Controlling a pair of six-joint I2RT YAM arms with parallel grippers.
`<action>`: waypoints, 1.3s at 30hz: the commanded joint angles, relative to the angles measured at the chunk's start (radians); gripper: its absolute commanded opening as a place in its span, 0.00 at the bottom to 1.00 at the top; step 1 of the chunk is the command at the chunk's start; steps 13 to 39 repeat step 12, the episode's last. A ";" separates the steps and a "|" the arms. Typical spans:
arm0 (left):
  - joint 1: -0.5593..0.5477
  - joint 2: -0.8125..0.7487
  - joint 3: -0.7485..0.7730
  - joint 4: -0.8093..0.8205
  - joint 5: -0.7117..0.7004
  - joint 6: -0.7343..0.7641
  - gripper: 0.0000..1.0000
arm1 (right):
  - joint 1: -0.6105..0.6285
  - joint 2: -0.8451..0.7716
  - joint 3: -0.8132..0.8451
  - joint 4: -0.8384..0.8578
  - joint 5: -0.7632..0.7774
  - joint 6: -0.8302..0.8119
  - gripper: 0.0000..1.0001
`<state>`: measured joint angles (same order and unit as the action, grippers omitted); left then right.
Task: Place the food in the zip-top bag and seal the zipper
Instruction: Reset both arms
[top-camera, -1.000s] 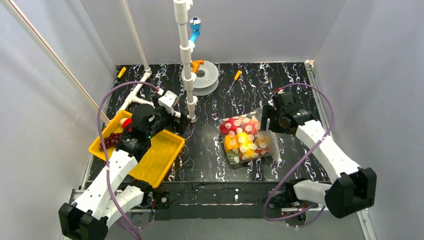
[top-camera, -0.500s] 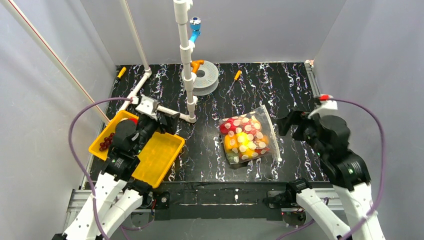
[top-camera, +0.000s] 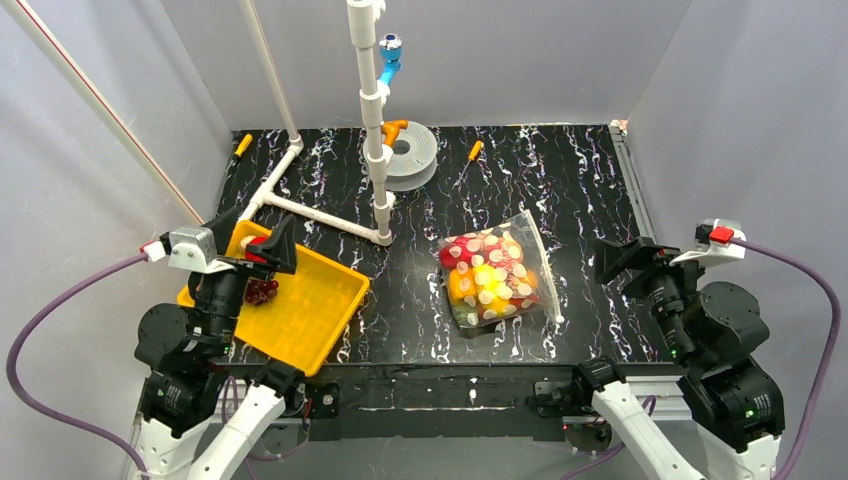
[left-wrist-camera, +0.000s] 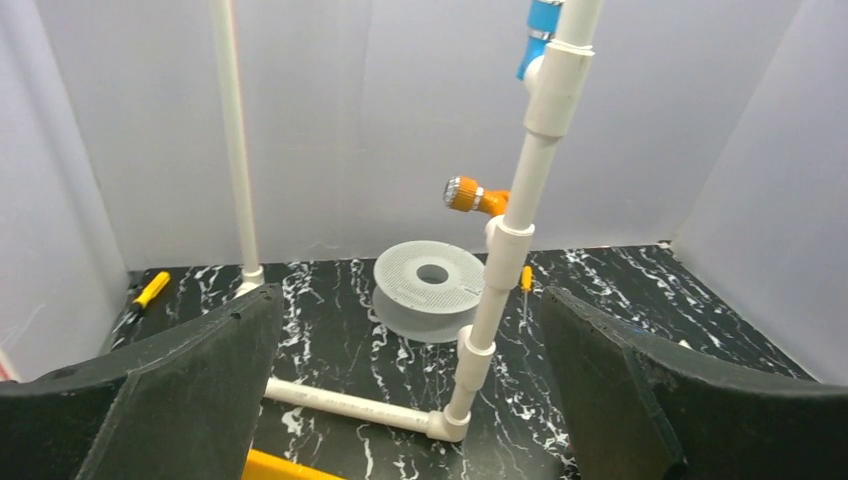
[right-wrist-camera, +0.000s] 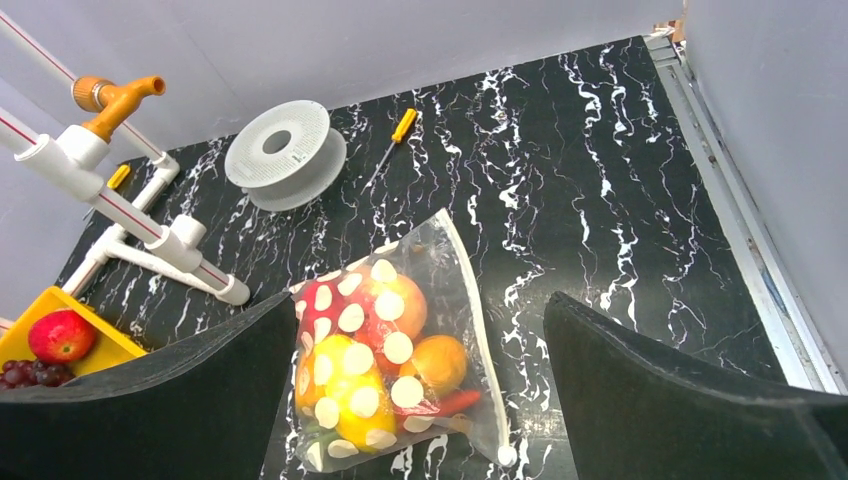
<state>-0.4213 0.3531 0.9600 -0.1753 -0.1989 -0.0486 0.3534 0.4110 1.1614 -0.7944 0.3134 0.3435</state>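
**Both claws wide and empty, dotted bag lying mid-table**

Nearest me, the left gripper (top-camera: 252, 235) hangs over the near-left corner. Its matt black, wedge-shaped fingers are spread wide with nothing between them. The right gripper (top-camera: 632, 262) sits at the near right, its jaws just as wide and also empty. A glossy purple cable (top-camera: 790, 265) loops off each wrist.

Under the left gripper is a yellow tray (top-camera: 320, 310), a shallow, smooth plastic rectangle set at an angle. A bunch of dark purple grapes (top-camera: 262, 290) lies at its left end, with a shiny red fruit (right-wrist-camera: 60, 335) beside them.

The zip-top bag (top-camera: 495, 280) lies flat in the middle of the table, well apart from both grippers. It is clear, crinkly film printed with white oval dots. The food (right-wrist-camera: 440, 360) inside is rounded and glossy: red, yellow and orange pieces packed together. The zipper (right-wrist-camera: 478, 340) runs as a thin pale strip down the bag's right edge, ending in a small white knob at the near corner. I cannot tell whether it is pressed closed.

The table (top-camera: 560, 180) is black with white marble veining. Farther back a frame of white pipe (top-camera: 372, 130) stands upright, with an orange nozzle (left-wrist-camera: 475, 195) and a blue fitting (top-camera: 388, 55) on it. Beside its far side lies a pale grey spool (left-wrist-camera: 432, 290), round with a finely meshed face and a centre hole. A yellow-handled screwdriver (right-wrist-camera: 403, 125) lies to its right.
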 joint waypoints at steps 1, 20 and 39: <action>-0.003 -0.008 0.028 -0.053 -0.100 0.031 0.99 | -0.001 0.013 0.053 -0.015 0.032 -0.024 0.98; -0.003 -0.037 -0.006 -0.055 -0.108 0.014 1.00 | 0.000 0.028 0.070 -0.045 0.061 -0.006 0.98; -0.003 -0.037 -0.006 -0.055 -0.108 0.014 1.00 | 0.000 0.028 0.070 -0.045 0.061 -0.006 0.98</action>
